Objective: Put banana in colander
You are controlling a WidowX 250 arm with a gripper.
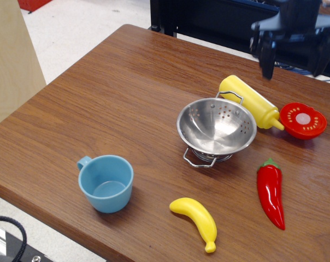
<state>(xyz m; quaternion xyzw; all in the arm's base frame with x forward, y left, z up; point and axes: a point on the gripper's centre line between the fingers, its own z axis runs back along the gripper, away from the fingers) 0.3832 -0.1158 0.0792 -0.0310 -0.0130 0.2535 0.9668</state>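
Observation:
The small yellow toy banana lies on the wooden table near its front edge, just in front of the colander. The shiny steel colander stands upright and empty in the middle right of the table. My gripper hangs high at the back right, above and behind the colander, far from the banana. Its two dark fingers are spread apart and hold nothing.
A yellow squeeze bottle lies behind the colander, touching its handle. A red tomato half sits to the bottle's right. A red chili pepper lies right of the banana. A light blue cup stands at the front left.

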